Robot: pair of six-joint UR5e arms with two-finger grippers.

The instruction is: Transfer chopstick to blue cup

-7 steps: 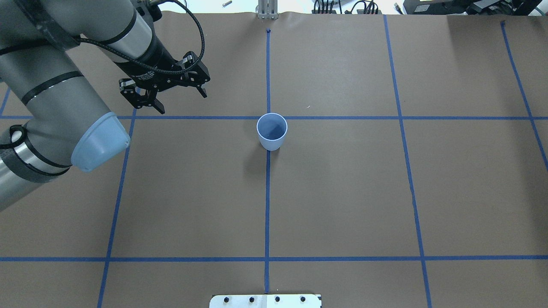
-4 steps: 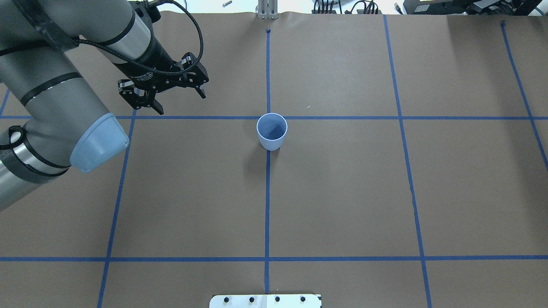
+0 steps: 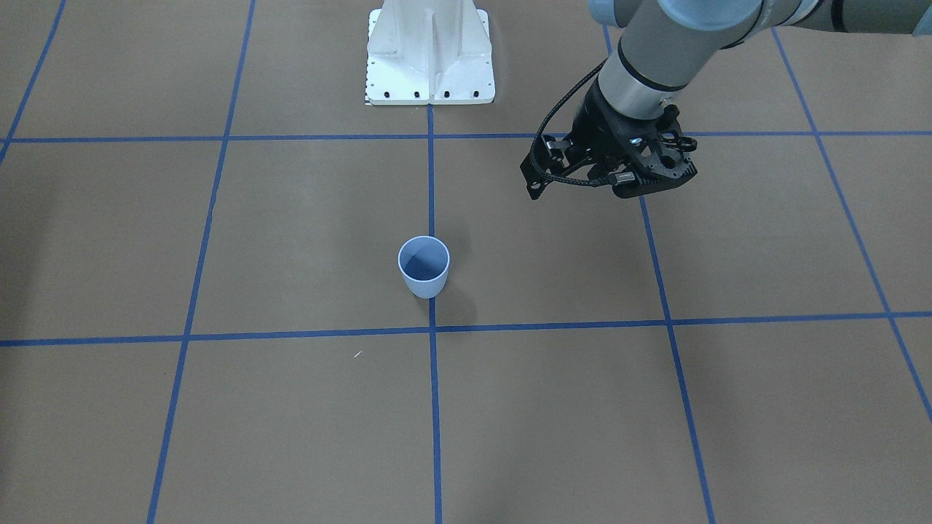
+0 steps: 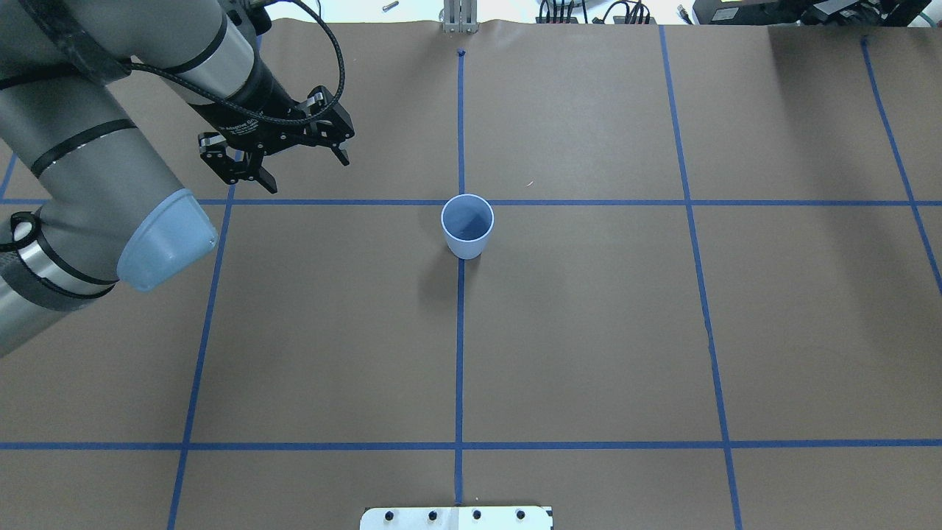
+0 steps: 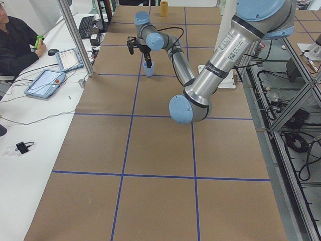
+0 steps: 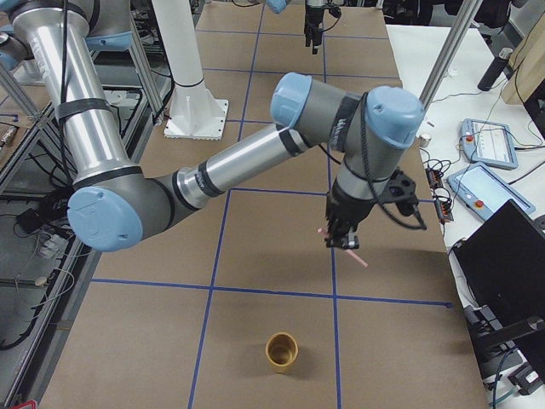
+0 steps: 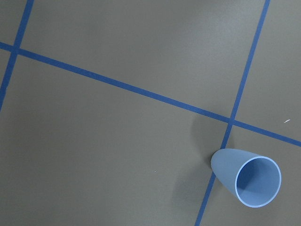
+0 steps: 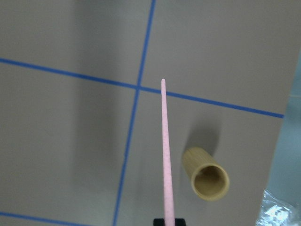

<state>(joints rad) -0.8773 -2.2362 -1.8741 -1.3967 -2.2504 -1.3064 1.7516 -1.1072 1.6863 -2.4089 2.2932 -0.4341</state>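
The blue cup point(image 4: 467, 228) point(image 3: 424, 268) stands upright on the centre tape line and holds nothing. It appears at the lower right of the left wrist view point(image 7: 247, 181). My left gripper point(image 4: 309, 174) hangs open and empty above the table, left of the cup and a little beyond it. The pale pink chopstick point(image 8: 165, 150) point(image 6: 362, 261) is held in the air by my right gripper point(image 6: 341, 239), which is shut on its near end. It slants down over the far right end of the table, well away from the blue cup.
A tan bamboo cup point(image 8: 207, 175) point(image 6: 282, 351) stands upright on the paper just beside the chopstick's line. The white robot base point(image 3: 429, 65) sits at the table's robot side. A person point(image 5: 15, 40) sits at a side desk with tablets.
My left gripper has not moved and is still open. The cup has not moved.
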